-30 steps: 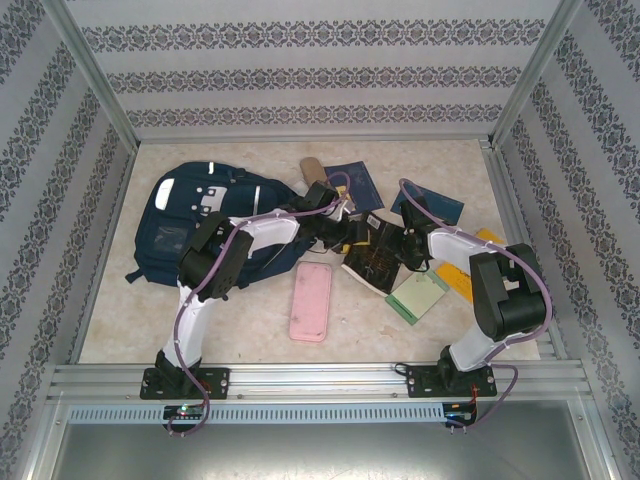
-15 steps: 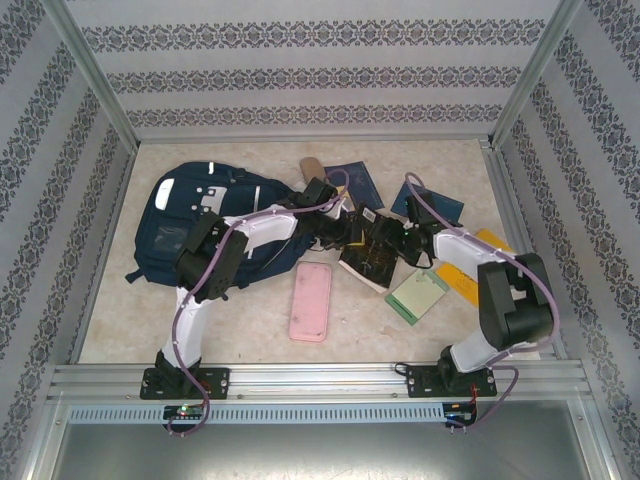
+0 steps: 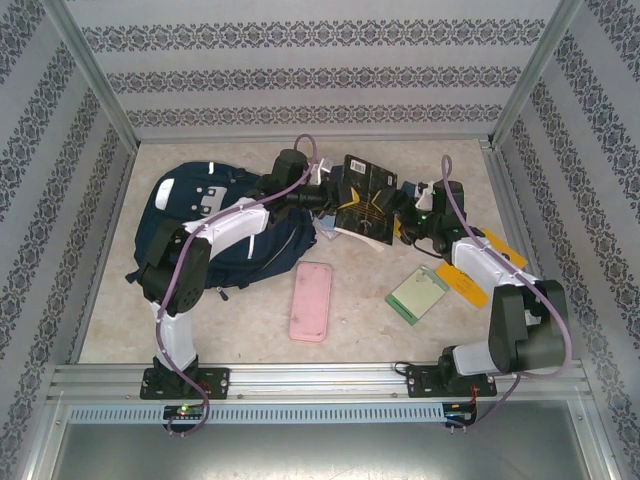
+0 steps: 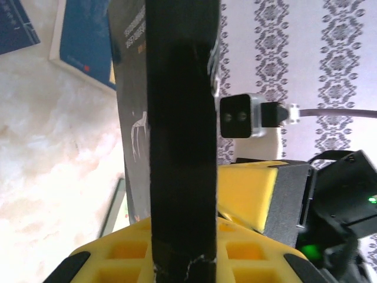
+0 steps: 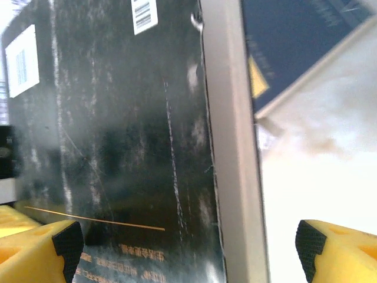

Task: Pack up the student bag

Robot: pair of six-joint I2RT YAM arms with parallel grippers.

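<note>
Item: black book [image 3: 365, 195], lifted just right of the student bag [image 3: 200, 215], which lies flat on the table [image 3: 250, 320].
Left end effector [image 3: 332, 200]: clamped on the book.
Right end effector [image 3: 405, 212]: fingers apart, beside the book.
Handling, likely: carry it bagward edge-first with a firm grip.

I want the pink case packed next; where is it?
Top view: the pink case lies flat, front of centre, just nearer than the bag, with the green pad to its right.
</note>
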